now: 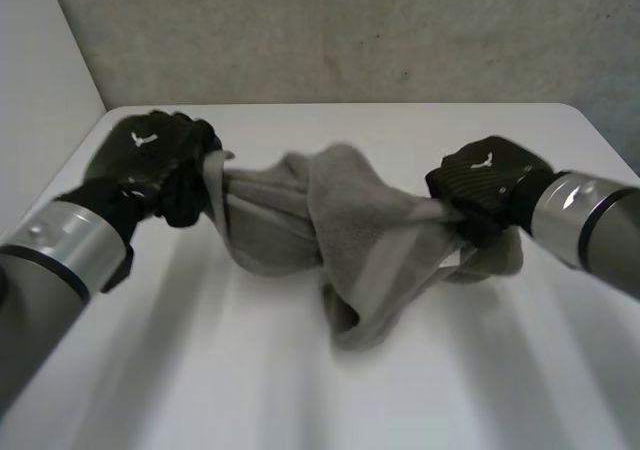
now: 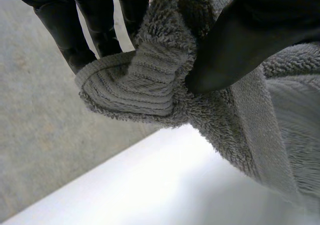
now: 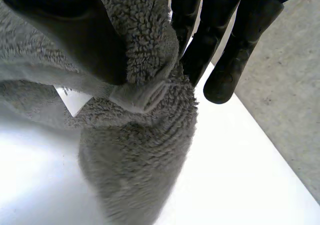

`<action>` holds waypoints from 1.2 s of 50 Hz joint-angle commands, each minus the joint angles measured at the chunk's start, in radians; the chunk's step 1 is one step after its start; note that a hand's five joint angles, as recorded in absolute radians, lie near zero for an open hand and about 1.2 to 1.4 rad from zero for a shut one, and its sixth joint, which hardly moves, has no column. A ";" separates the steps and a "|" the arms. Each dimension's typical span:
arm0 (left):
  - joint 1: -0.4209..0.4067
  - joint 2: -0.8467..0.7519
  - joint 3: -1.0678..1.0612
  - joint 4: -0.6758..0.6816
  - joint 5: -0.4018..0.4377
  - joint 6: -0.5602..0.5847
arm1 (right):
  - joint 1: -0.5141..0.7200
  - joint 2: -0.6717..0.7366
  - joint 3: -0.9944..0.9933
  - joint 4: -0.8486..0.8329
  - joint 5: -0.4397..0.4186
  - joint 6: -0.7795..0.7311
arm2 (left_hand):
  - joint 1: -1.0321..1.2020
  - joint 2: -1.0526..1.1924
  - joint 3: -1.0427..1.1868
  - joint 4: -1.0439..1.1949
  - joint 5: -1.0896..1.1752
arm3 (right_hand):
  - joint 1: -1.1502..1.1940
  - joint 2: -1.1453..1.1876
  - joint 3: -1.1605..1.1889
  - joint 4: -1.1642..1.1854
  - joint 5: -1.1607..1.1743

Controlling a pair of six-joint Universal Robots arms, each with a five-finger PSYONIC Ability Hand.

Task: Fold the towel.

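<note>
Count of hands: two, both black, both busy.
On the left: the left hand (image 1: 150, 160) sits left of frame centre, closed on one end of the towel (image 1: 340, 230). In its wrist view the thumb (image 2: 225, 50) pins a ribbed hem corner against the fingers (image 2: 65, 30).
On the right: the right hand (image 1: 485, 175), right of centre, is clamped on the opposite end. Its own wrist view shows the thumb and fingers pinching a fold of hem, with cloth hanging beneath the palm.
Count of towels: one, grey terry, bunched and strung across mid-frame between the hands.
Sag: the towel's middle droops lowest just below frame centre, down by the white table (image 1: 300, 400); touching or not, can't tell.
Tag: one, a small white tag (image 3: 75, 100) on the towel beside the right hand's thumb.
Count of arms: two. The left arm (image 1: 60, 250) comes in from the lower left, the right arm (image 1: 585, 225) from the right edge.
Backdrop: one grey wall (image 1: 350, 30) across the top of the frame.
</note>
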 commanded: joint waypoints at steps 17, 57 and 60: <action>0.017 -0.169 -0.163 0.054 0.105 -0.009 | -0.009 0.147 0.136 0.012 -0.144 0.110 | 0.026 -0.080 -0.125 -0.098 -0.255 | -0.781 -0.796 -0.771 -0.802 -0.795; 0.040 -0.298 0.796 0.184 0.017 0.098 | 0.015 0.180 -0.794 -0.734 -0.122 0.194 | 0.026 -0.080 -0.125 -0.098 -0.255 | 0.096 0.081 0.106 0.075 0.082; 0.038 -0.305 0.940 0.250 -0.075 0.027 | 0.015 0.178 -0.806 -0.810 -0.102 0.206 | 0.026 -0.080 -0.125 -0.098 -0.255 | 0.096 0.081 0.106 0.075 0.082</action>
